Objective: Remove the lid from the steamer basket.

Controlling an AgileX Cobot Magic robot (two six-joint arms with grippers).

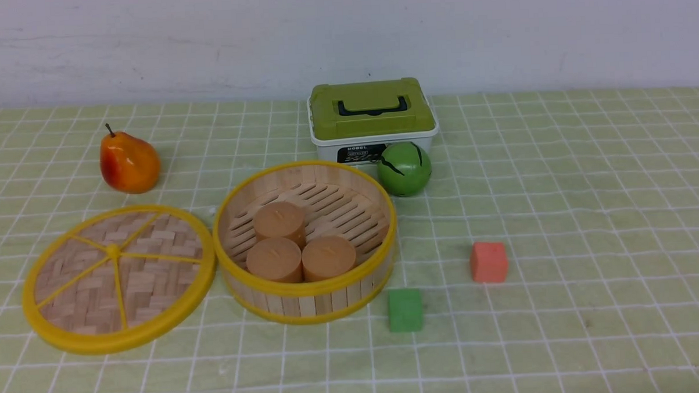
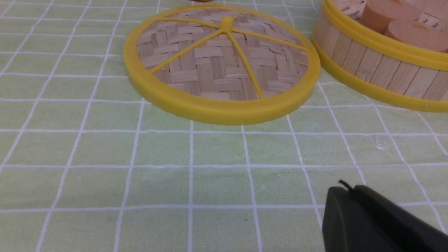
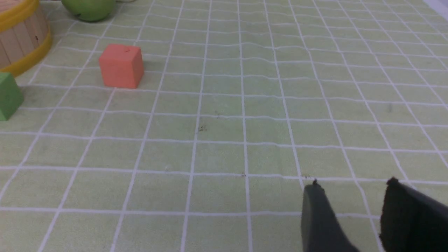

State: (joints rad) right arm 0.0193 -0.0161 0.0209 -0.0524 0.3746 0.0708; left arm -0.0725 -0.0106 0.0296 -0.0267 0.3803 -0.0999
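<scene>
Black at the near side, low in the left wrist view: the left claw (image 2: 348, 189), pressed together, with nothing pinched. Short of the basket (image 1: 307, 287) and off toward its left side, pointed out over bare cloth. Level with it, on the robot's other side, the right claw (image 3: 353, 182), spread, with nothing between the tips. Next outward, a green cube (image 1: 405, 310), just beside the basket's near right edge. Then a red cube (image 1: 489, 262), farther to the basket's right.

At the basket's left, flat on the desk (image 1: 541, 352), the lid (image 1: 115, 280), knob up, rim just beside the basket wall; hard to tell whether touching. From the left claw, farther out across the cloth, and clearly nearer to that arm than to the right. Round, so without a long axis to line up with. Inside the basket, open to view, three buns (image 1: 275, 260) in a cluster. Beyond the basket, a pear (image 1: 129, 162) to the left, a green ball (image 1: 405, 169) to the right, a box (image 1: 373, 114) behind.

Lid already off, so task judged done. Probably nothing left but to keep the left claw clear of lid and basket.
</scene>
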